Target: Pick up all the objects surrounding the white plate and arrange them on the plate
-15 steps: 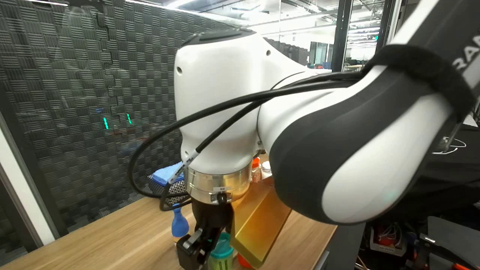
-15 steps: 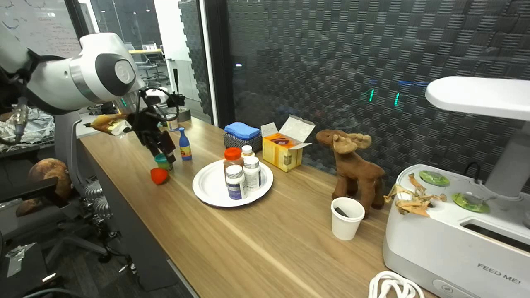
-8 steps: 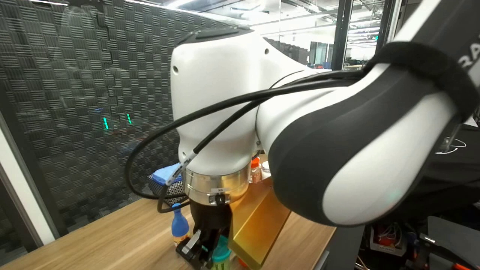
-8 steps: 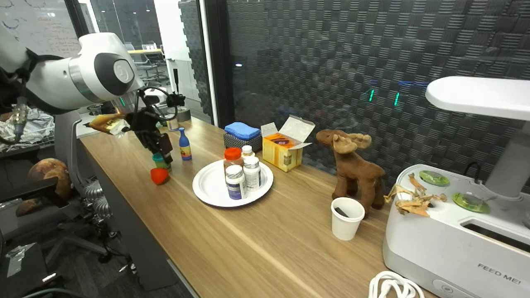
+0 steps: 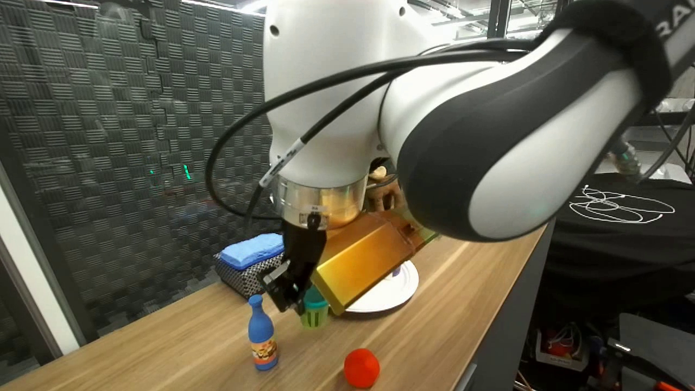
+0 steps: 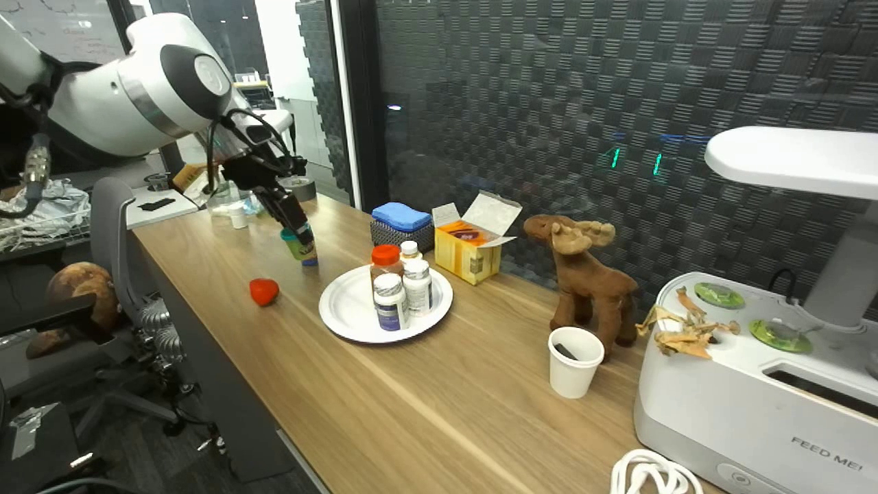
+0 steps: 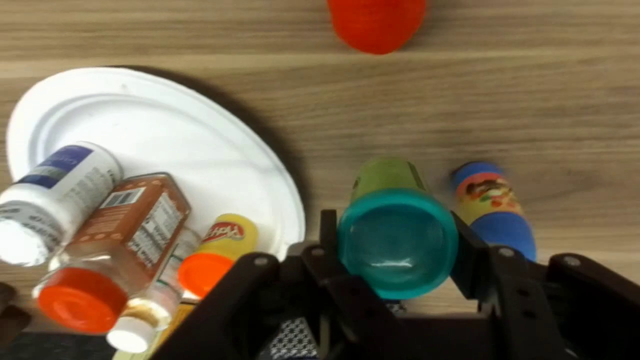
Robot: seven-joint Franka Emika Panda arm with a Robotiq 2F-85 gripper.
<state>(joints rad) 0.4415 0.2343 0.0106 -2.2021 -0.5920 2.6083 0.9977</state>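
Note:
My gripper [image 7: 397, 240] is shut on the green-lidded tub [image 7: 397, 245], a finger on each side of its teal lid. In an exterior view the tub [image 6: 296, 244] hangs above the table, slightly tilted. The white plate [image 6: 346, 322] bears the red-lidded spice jar [image 6: 386, 256], white bottles [image 6: 389, 305] and, in the wrist view, a yellow tub with an orange lid [image 7: 220, 250]. Off the plate, the red ball [image 5: 361, 368] lies on the table. The little blue bottle [image 5: 263, 336] stands upright there, mostly hidden by my gripper in an exterior view.
Behind the plate are a patterned basket with a blue cloth [image 6: 402, 217] and an open yellow box [image 6: 468, 254]. A brown plush moose [image 6: 593, 281], a white paper cup [image 6: 575, 363] and a white appliance [image 6: 748, 405] stand farther along the table.
My jaws have closed on the green-lidded tub. It has been lifted off the table and carried toward the plate. The ball and blue bottle have stayed put.

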